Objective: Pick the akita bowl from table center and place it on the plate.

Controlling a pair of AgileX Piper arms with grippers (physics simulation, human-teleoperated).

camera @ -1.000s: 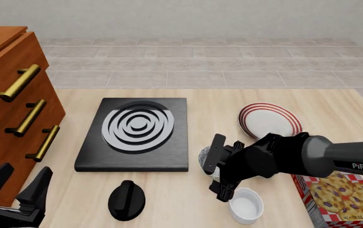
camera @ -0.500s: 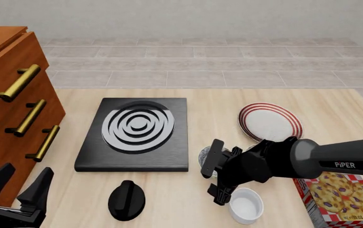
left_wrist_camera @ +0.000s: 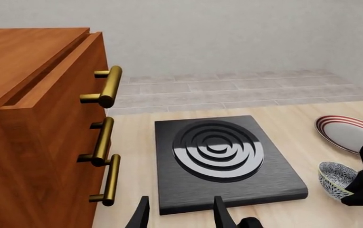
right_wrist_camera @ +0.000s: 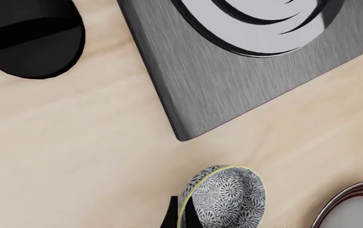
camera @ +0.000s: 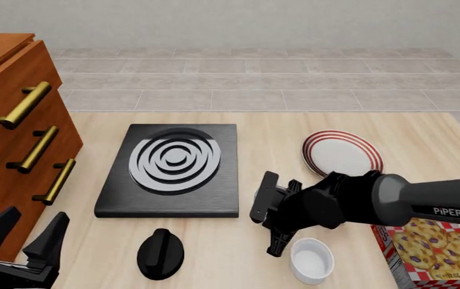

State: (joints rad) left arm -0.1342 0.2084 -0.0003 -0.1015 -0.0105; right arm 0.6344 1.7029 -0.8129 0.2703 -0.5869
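Front view | pale wood table, tiled floor | right claw grips akita bowl

"PiPER" stands in white on the right arm; the cookie box print seems unreadable.

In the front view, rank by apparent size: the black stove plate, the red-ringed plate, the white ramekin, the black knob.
1. Black stove plate, clearly largest.
2. Red-ringed plate.
3. Black knob and white ramekin: these look much alike, so I won't rank them. Both sit nearer the camera than the plate, which inflates them a bit.
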